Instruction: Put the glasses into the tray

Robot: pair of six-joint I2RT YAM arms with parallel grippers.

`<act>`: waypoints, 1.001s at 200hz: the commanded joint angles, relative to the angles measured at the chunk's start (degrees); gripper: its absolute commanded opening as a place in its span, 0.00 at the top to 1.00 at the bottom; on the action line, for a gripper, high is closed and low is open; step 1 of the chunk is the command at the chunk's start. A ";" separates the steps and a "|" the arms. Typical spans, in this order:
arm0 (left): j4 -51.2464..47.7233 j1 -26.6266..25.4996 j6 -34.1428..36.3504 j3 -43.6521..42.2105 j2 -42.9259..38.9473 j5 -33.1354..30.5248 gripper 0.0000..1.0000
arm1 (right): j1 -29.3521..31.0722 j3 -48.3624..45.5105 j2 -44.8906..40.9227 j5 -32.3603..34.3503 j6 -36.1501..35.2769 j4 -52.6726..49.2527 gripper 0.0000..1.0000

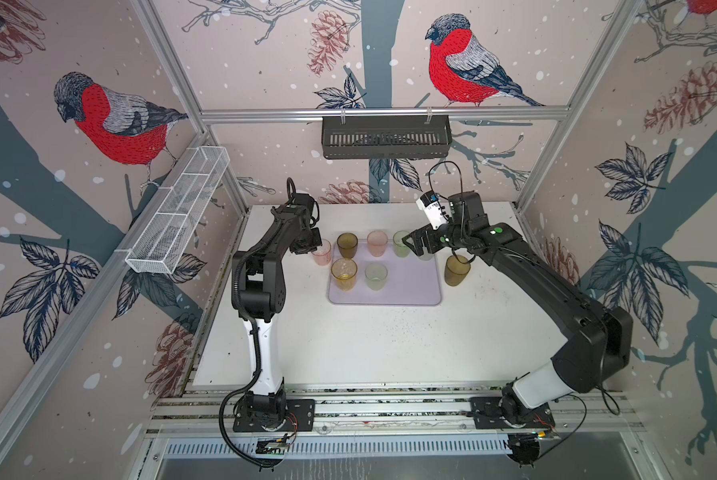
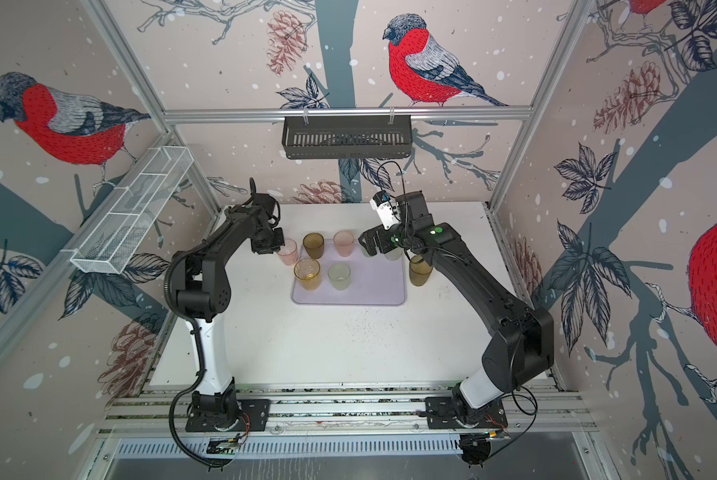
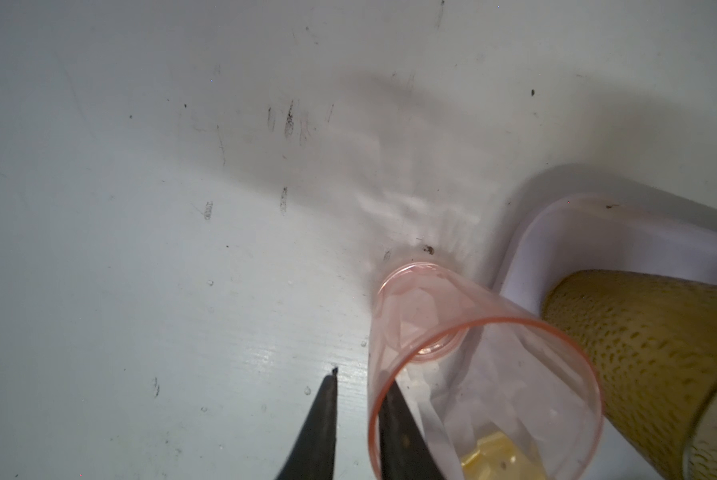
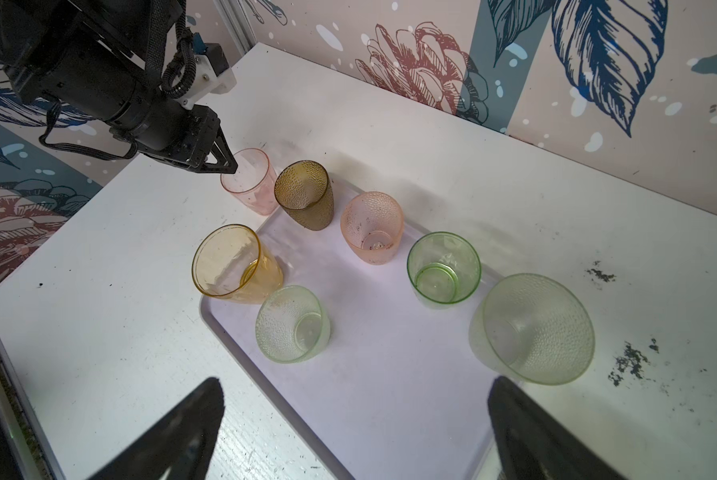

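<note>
The smooth pink glass (image 3: 452, 361), beside the tray (image 3: 527, 249), has its rim between the left hand's open fingers; the right hand (image 4: 356, 424) is held wide apart.

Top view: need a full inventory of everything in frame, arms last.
tray: one, lilac, mid-table
dimpled pink glass: one, on tray
smooth pink glass: one, on table left of tray
brown glass: one, on tray
amber glass: one, tray's left edge
green glass: one, on tray
pale green glass: one, on tray
larger pale glass: one, tray's right edge
tall amber glass: one, table right of tray
black basket: one, back rail
wire basket: one, white, left rail
table: one, white
left gripper: straddles smooth pink glass's wall
right gripper: open, above tray
</note>
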 commanded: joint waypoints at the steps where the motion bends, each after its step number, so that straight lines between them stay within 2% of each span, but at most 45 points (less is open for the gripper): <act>1: 0.16 0.07 -0.12 0.56 0.15 0.38 0.81 | 0.11 0.32 0.01 -0.69 -0.47 0.95 0.00; 200: -0.28 -0.02 0.02 0.37 0.02 0.20 0.94 | 0.00 0.06 -0.16 -0.29 -0.55 0.86 0.00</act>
